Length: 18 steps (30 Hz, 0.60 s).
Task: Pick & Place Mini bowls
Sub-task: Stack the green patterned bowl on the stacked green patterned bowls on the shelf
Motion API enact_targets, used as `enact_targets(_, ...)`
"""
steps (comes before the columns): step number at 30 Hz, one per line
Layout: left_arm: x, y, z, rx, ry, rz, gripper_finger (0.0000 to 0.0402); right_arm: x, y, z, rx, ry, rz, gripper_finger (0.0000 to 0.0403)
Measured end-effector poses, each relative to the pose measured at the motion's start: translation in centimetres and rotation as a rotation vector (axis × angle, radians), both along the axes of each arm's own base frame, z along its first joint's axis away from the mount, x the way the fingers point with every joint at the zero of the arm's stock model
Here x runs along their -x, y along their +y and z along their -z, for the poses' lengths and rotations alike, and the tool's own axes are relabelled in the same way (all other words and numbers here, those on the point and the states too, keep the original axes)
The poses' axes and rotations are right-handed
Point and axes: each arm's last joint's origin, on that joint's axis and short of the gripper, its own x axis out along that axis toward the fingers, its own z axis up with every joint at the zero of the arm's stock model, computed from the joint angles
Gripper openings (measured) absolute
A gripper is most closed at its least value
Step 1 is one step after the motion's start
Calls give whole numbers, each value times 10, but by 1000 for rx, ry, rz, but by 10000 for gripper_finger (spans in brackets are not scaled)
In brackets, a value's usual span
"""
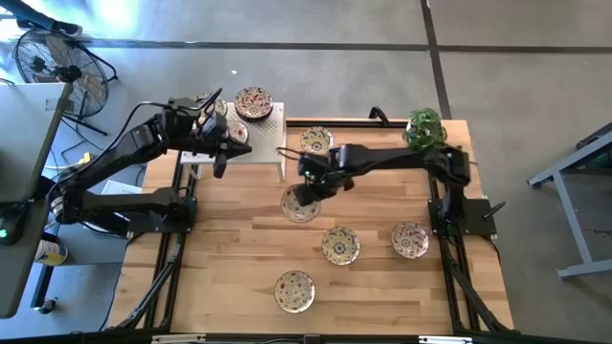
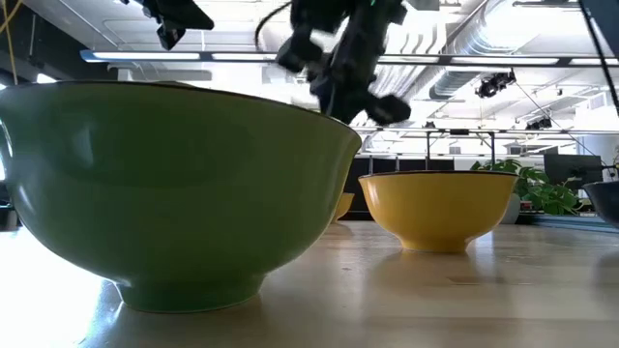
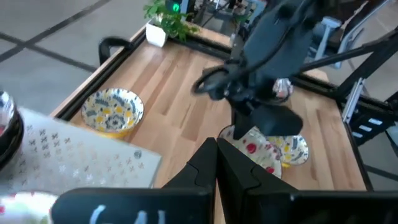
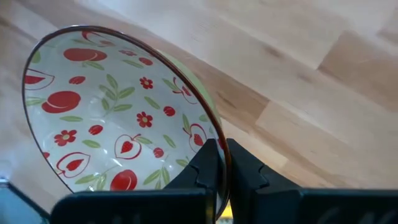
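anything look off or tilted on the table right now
One thing: the red-patterned mini bowl under the right tool sits tilted, its rim pinched between the fingers, near the table's middle. The other mini bowls lie flat. The left tool hangs shut by the white rack.

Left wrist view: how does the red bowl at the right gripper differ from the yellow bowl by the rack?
Pattern: the red bowl has red fruit and green leaves; the yellow bowl is yellow with dark marks. State: the right gripper pinches the red bowl's rim; the yellow bowl sits free. Place: the red bowl is mid-table, the yellow bowl beside the rack. Both are small, round, shallow.
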Motion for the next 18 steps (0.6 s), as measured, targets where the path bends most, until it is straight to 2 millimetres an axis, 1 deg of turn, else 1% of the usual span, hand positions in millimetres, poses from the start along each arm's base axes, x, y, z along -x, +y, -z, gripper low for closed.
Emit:
enact_targets(2,2,-1,0,-5,5,-14,0,-6,-2,13,-16,21,6,6)
enact_targets(11,10,-4,-1,-19,15,-52,0,-22,-5,58,-37,91,39,7)
enact_targets(14,10,-4,-1,-17,19,-51,0,-28,-5,65,-47,75,51,10)
enact_targets(18,10,-4,-1,-21,20,-50,0,-32,-6,64,-18,31,69,13)
